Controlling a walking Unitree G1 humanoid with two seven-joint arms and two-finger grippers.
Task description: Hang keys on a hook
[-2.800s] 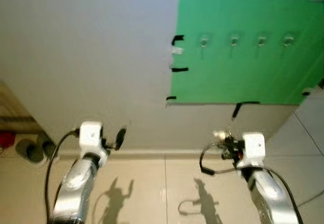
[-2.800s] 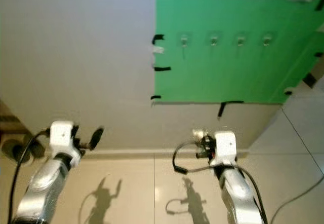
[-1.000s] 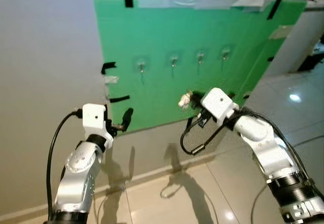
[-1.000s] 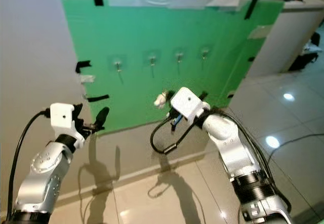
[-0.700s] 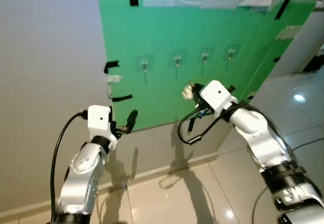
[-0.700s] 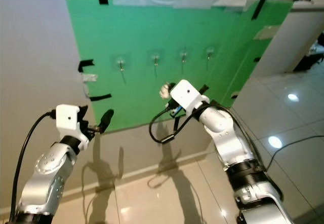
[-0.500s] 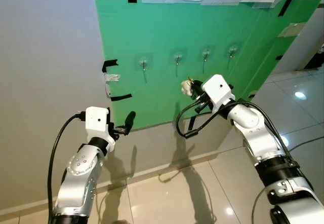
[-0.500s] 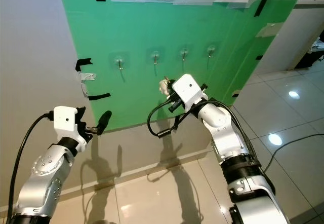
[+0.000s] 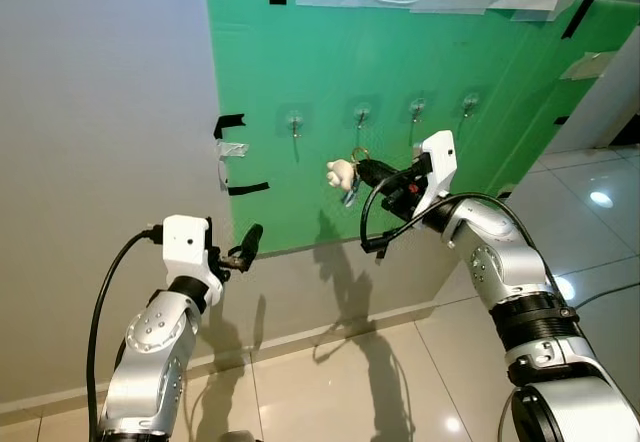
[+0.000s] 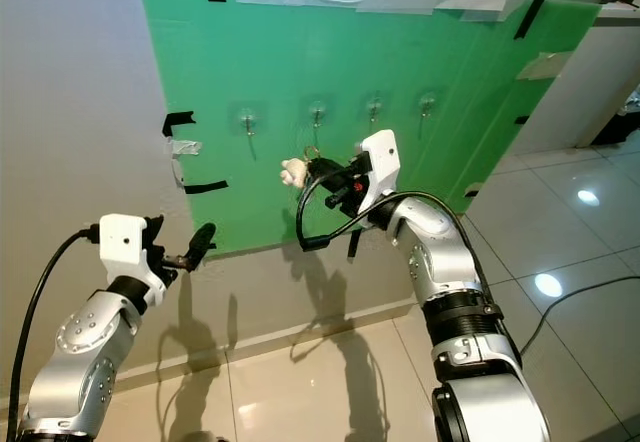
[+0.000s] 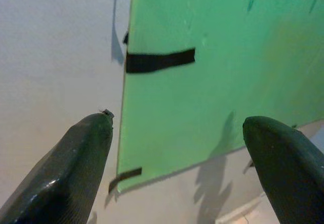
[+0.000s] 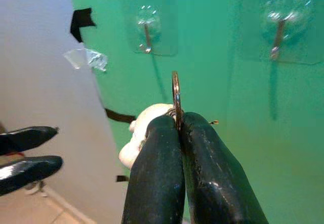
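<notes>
Carrying the keys up to the hooks, nothing hung yet.
Our right gripper (image 12: 178,127) pinches the keys (image 9: 345,173) by their ring (image 12: 175,92), held just before the green board (image 9: 330,62), below a hook (image 9: 362,116); we must still slip the ring on. Our left gripper (image 11: 177,148) waits, fingers spread.

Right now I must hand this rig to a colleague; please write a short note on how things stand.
Right gripper: jaws shut on the key ring, white charm dangling, raised before the green board, just below the second hook from the left.
Left gripper: jaws open, holding nothing, low by the wall.
Done: keys brought up to the hooks.
Left: slip the ring over a hook, release.
</notes>
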